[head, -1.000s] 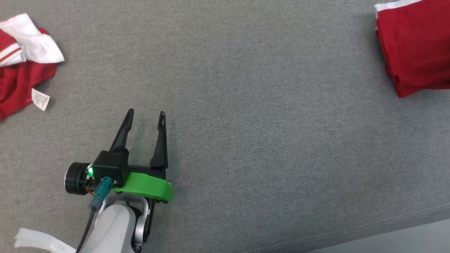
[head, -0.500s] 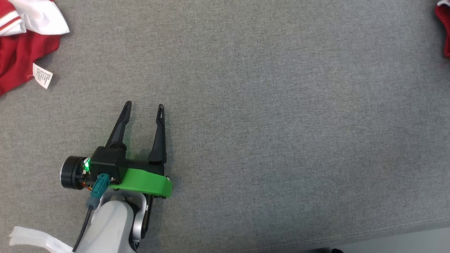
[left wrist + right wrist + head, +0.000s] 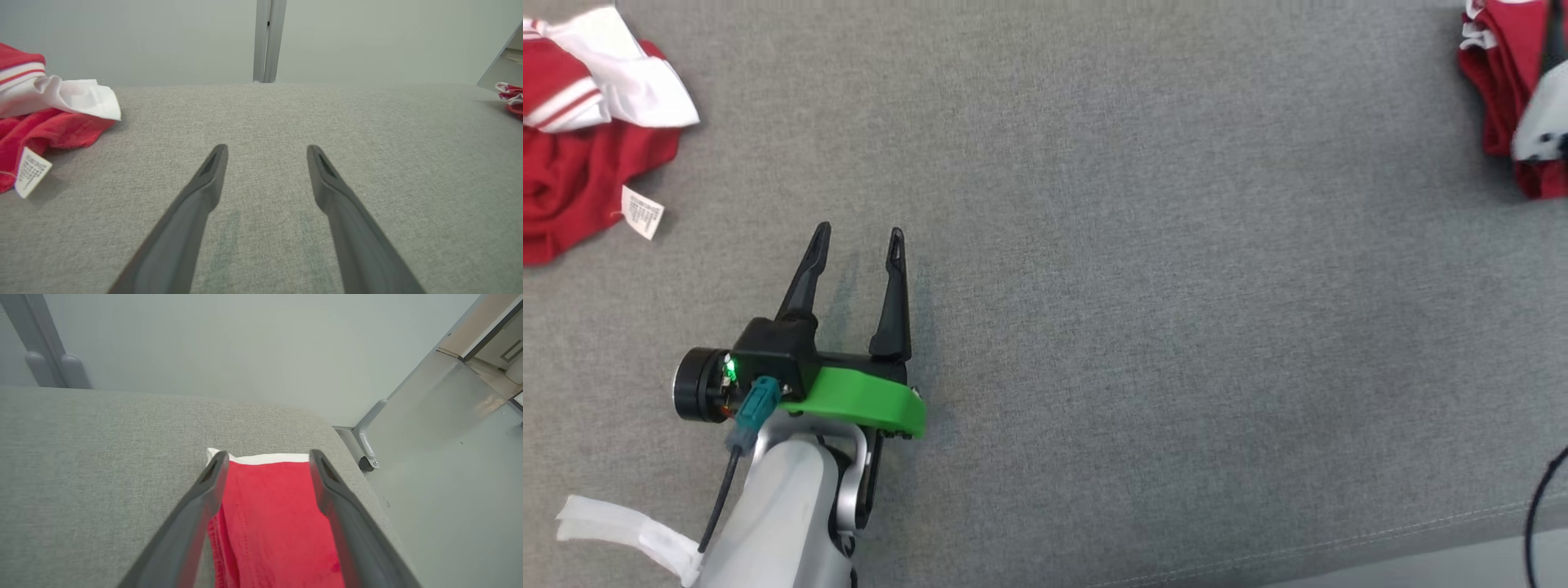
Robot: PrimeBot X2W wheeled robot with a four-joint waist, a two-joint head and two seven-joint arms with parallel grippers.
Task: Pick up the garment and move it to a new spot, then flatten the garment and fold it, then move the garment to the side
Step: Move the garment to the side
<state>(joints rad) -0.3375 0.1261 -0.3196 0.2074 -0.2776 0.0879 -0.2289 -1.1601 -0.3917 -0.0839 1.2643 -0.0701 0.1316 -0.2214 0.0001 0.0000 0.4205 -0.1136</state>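
Observation:
The garment (image 3: pixel 273 522) is red with a white hem and lies folded near the right end of the grey fabric surface (image 3: pixel 102 457). My right gripper (image 3: pixel 268 455) hovers over it, open, its two fingers standing on either side of the fold. In the head view the garment (image 3: pixel 1490 73) sits at the top right, partly behind a pale part of my right arm (image 3: pixel 1539 122). My left gripper (image 3: pixel 859 233) stands open over bare fabric at the lower left, with nothing between its fingers (image 3: pixel 212 171).
A crumpled red and white garment (image 3: pixel 580 163) with a white label (image 3: pixel 644 212) lies at the top left; it appears as the crumpled garment (image 3: pixel 49 122) in the left wrist view. The surface's front edge (image 3: pixel 1339 543) runs along the bottom right. Floor (image 3: pixel 449 498) drops off beyond the right end.
The head camera has shifted between frames. A pale part of my right arm now shows over the folded garment at the top right. The left gripper stays open in the same place.

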